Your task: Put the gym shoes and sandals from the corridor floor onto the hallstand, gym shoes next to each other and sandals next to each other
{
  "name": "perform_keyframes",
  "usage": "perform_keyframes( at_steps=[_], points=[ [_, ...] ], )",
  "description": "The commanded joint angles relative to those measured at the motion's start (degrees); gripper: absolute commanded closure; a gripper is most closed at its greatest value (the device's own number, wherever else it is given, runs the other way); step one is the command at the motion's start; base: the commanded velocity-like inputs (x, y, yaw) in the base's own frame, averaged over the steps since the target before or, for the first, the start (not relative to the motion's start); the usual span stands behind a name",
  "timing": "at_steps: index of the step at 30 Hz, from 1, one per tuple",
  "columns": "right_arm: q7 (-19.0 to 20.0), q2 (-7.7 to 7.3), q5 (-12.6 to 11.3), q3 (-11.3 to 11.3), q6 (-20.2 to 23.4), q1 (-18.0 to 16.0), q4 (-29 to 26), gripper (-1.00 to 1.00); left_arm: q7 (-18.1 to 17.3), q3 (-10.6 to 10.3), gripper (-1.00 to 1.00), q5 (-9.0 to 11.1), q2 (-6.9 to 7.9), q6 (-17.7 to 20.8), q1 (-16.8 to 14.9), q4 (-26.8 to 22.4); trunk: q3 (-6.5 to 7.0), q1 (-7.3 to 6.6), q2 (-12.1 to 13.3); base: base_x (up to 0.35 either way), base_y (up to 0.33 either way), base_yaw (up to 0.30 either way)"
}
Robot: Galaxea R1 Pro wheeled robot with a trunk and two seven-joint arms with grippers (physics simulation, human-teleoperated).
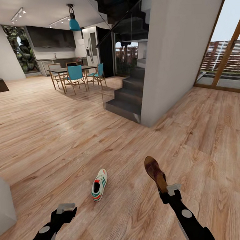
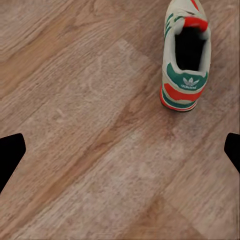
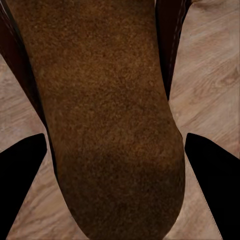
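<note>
Head view: the right gripper (image 1: 166, 191), at about 5 o'clock, carries a flat brown leather-look sandal (image 1: 155, 173) that juts forward from its fingers, clear of the light brown wood-grain plank floor (image 1: 65, 135). In the right wrist view the sandal's brown sole (image 3: 105, 115) lies between the two black fingertips (image 3: 20, 175), which stand at either side of it; contact itself is not visible, yet the sandal is plainly held.

A white low-top gym shoe with green stripes and green heel tab (image 1: 99, 185) lies on the floor at about 6 o'clock, between the two arms and well apart from the sandal. The left gripper (image 1: 66, 209), at about 7 o'clock, hovers spread wide and empty; its wrist view shows the fingertips (image 2: 10, 155) far apart over bare planks, with the shoe's heel (image 2: 184, 60) ahead of them.

Background, 11 o'clock: a dining table with teal chairs (image 1: 75, 75); 12 o'clock: a dark staircase (image 1: 127, 95).
</note>
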Motion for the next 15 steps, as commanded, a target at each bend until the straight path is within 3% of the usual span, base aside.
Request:
perform_keyframes(
  at_steps=[1,7,15],
  points=[
    [1.5,0.04,0.4,-0.5,0.0,-0.1,-0.5,1.0,-0.4,0.1,-1.0,-0.8,-0.05,0.3,-0.7,0.1,-0.06,-0.01,0.0,0.004,0.0,0.0],
    [6.4,-0.02,0.5,-0.7,0.8,-0.3,-2.0,1.0,-0.6,-2.8,-1.0,-1.6,-0.18,3.0,-3.9,0.3,-0.06,-0.01,0.0,0.001,0.0,0.0],
    [7.4,-0.57,0.5,-0.8,0.9,-0.4,-2.3,1.0,-0.6,-4.1,-1.0,-1.7,-0.18,3.2,-3.9,0.2,-0.06,-0.01,0.0,0.03,0.0,0.0]
  ],
)
